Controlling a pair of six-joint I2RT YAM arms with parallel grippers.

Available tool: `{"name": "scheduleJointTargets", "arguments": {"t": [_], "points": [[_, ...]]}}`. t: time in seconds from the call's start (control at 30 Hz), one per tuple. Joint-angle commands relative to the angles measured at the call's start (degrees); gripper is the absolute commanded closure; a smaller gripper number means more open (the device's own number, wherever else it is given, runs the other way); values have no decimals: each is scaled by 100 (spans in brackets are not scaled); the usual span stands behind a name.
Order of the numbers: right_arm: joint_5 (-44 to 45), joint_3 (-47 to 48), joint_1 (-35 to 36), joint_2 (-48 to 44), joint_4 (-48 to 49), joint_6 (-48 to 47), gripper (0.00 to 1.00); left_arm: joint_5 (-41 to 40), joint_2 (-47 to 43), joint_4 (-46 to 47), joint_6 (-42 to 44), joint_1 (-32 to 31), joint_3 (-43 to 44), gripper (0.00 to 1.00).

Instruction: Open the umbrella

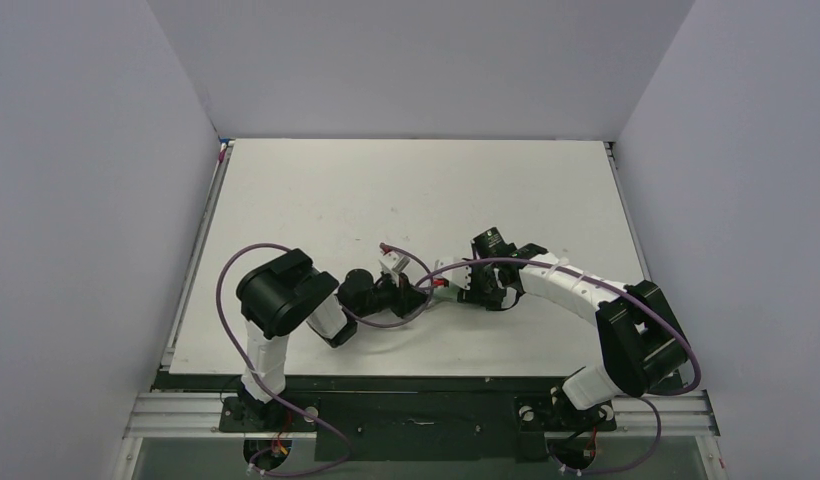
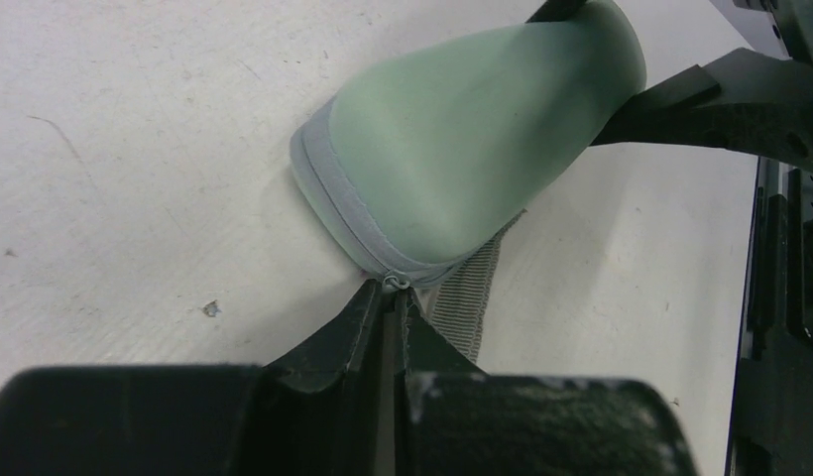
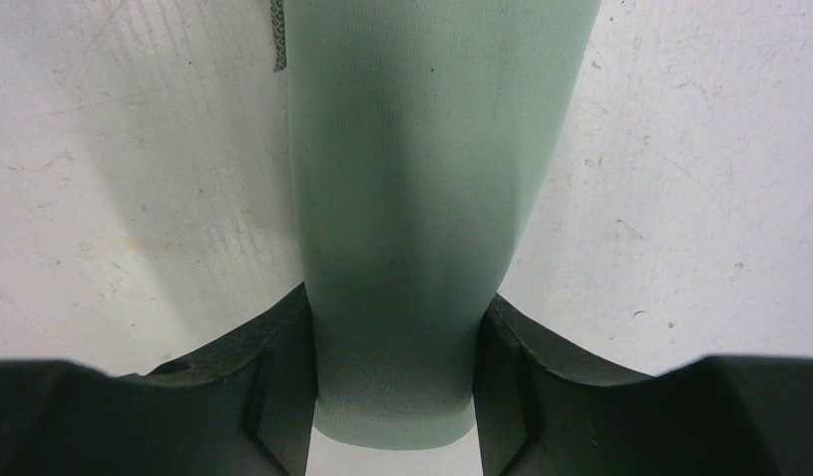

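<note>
Pale grey walls [image 1: 86, 200] close in a white, scuffed tabletop [image 1: 316, 200], and everything that matters sits toward the middle of its near edge, where your two arms meet.

The umbrella [image 2: 472, 149] is packed: a pale-green oblong capsule lying flat on the tabletop, pointing roughly from one arm to the other. The cover looks like a soft, finely knit fabric over a firm core, so expect it to be light, to give a little under the pads, and to slide easily on this smooth surface if nothing braces it. The rounded green flanks offer no edge to catch.

The end nearer the left arm is ringed by a grey zip band [image 2: 323, 188], and that is the way in. A small metal zip pull [image 2: 393, 283] sits at the lowest point of the band, with a grey woven strap [image 2: 467, 297] trailing beside it. The pull is tiny and thin; it will probably slip out if you tug at an angle, so pull along the band, not away from it.

Your left gripper [image 2: 388, 297] is pinched tight, its tips meeting right at that pull, which appears caught between them. Your right gripper [image 3: 395, 337] clamps the capsule across its width at the far end, one finger on each flank, jaws about half spread around the body. That hold serves as the anchor; grip firmly enough that the case does not slide when the zip is drawn.
</note>
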Motion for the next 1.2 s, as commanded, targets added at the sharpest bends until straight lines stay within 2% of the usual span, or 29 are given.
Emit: {"name": "scheduleJointTargets", "arguments": {"t": [0.0, 0.17, 0.4, 0.53, 0.93, 1.03, 1.1, 1.17], "points": [[-114, -273, -34, 63, -479, -257, 83, -117, -303, -266, -107, 386, -80, 100], [-100, -320, -41, 53, -557, -497, 84, -141, -380, -414, -58, 774, -20, 100], [-164, -311, 27, 14, -797, -1243, 84, 173, -265, -366, 98, 872, 172, 100], [-161, -136, 31, 162, -1109, -2228, 83, 540, -238, -311, 105, 857, 179, 100], [-153, 248, 174, 520, -2203, -4874, 83, 595, -203, -477, 202, 976, 201, 100], [-26, 291, 288, 564, -2259, -5265, 83, 661, -183, -499, 180, 976, 244, 100], [-25, 397, 332, 623, -2242, -5450, 81, 730, -201, -508, 178, 957, 208, 100], [-89, 581, 331, 680, -2192, -5277, 73, 743, -255, -506, 186, 904, 119, 100]]}}
